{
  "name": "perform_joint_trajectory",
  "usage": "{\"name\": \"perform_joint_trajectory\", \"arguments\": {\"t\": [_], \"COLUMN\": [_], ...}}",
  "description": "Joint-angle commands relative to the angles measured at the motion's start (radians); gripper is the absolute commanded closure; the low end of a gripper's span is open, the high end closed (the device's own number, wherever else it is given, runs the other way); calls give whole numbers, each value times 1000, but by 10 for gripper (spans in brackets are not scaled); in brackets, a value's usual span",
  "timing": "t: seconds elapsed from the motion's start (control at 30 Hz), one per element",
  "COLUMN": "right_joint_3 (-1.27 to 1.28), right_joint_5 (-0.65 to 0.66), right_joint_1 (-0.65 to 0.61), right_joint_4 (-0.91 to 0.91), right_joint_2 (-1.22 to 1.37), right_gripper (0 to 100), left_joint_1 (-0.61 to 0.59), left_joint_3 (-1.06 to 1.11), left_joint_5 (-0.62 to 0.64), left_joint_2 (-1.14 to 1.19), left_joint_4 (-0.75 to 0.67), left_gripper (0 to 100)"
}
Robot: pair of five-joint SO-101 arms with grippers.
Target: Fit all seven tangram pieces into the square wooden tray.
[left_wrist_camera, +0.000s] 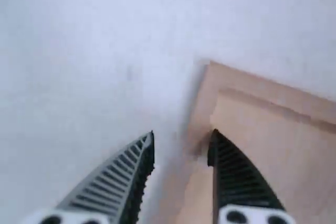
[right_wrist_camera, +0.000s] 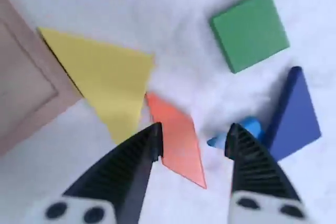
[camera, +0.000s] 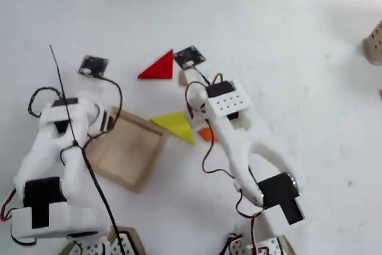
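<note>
White tabletop (camera: 286,58) pretty much everywhere, with a dark strip of room along the far edge. Two small black circuit boards (camera: 94,65) sit above it on the wrists, with black cables trailing back to the arms.

The square wooden tray (camera: 128,147) lies flat and turned at an angle, and its floor is just bare wood. Every piece I can spot is out on the table. The yellow triangle (camera: 176,125) is right up against the tray's rim on the side facing the right arm. The orange parallelogram (right_wrist_camera: 178,140) is just past the yellow one, going away from the tray, nearly touching it. Farther out from the tray again are a light blue piece (right_wrist_camera: 247,129), a dark blue triangle (right_wrist_camera: 294,111) right beside it, and a green square (right_wrist_camera: 251,30). The red triangle (camera: 160,67) is well beyond the tray's far side, with a small wood-coloured piece (camera: 183,77) next to it.

The left gripper (left_wrist_camera: 182,140) is spread and straddles the tray's rim near a corner, one finger over the wood, the other over the table. The right gripper (right_wrist_camera: 195,129) is also spread wide with nothing in it, over the orange parallelogram, one finger at that piece's edge and the other over the light blue piece.
</note>
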Motion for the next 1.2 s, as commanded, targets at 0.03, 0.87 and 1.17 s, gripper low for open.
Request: {"name": "perform_joint_trajectory", "arguments": {"t": [0.03,0.87,1.17], "right_joint_3": [-28,-28,-32], "right_joint_5": [-8,-8,-6], "right_joint_1": [8,-33,-145], "right_joint_4": [4,-15,-90], "right_joint_2": [-51,-51,47], "right_gripper": [800,759,640], "left_joint_1": [-87,-182,-182], "left_joint_3": [-71,-75,86], "left_joint_5": [92,126,129], "left_joint_2": [21,8,-229], "left_joint_4": [5,3,-44], "left_gripper": [828,823,673]}}
